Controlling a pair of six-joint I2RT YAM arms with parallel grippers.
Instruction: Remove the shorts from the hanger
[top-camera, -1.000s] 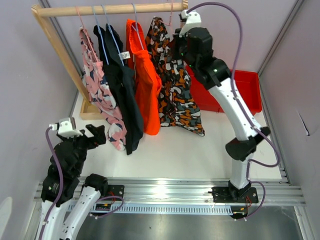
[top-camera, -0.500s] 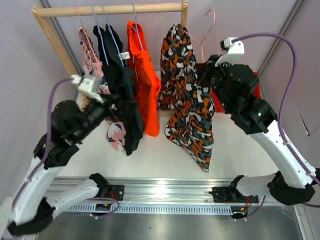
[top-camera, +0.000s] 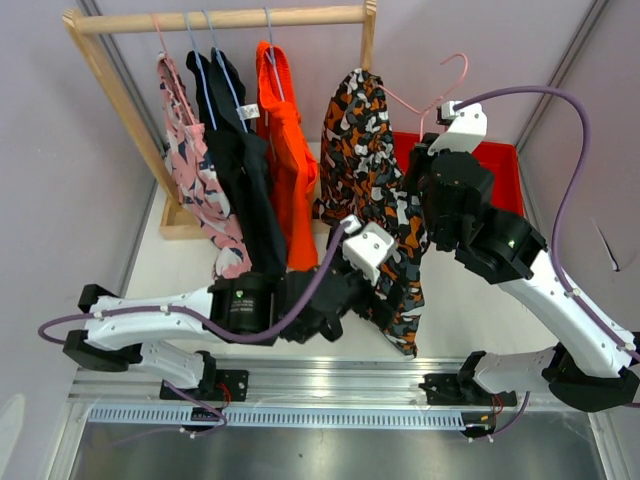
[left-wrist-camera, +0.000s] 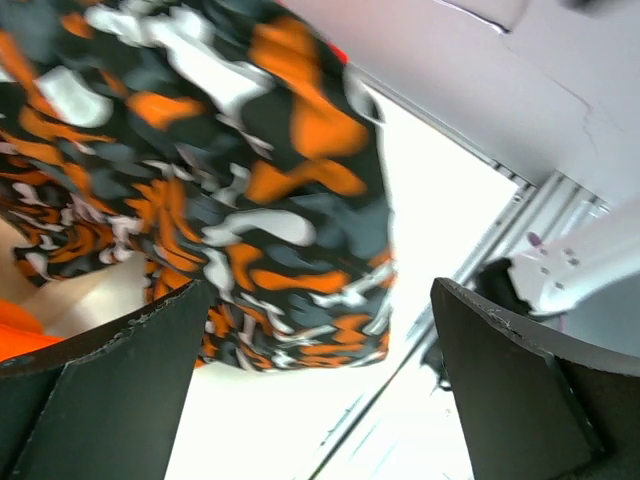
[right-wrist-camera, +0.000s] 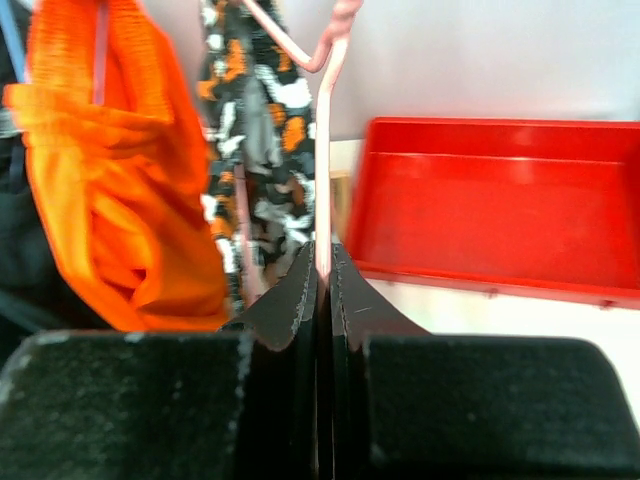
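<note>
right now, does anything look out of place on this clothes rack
Yes: the camo-print shorts hang on a pink hanger that is off the wooden rail, pinched in the right gripper and tilted. The other garments hang from the rail.

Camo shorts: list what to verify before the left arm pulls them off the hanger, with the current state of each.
1. Right gripper shut on the pink hanger: ok, the wire is pinched between its fingers.
2. Hanger off the rail: ok, its hook hangs free to the right of the rail's end.
3. Left gripper open: ok, fingers spread wide.
4. Shorts between the left fingers: cannot tell; the hem shows in the gap, but its depth is unclear.
</note>
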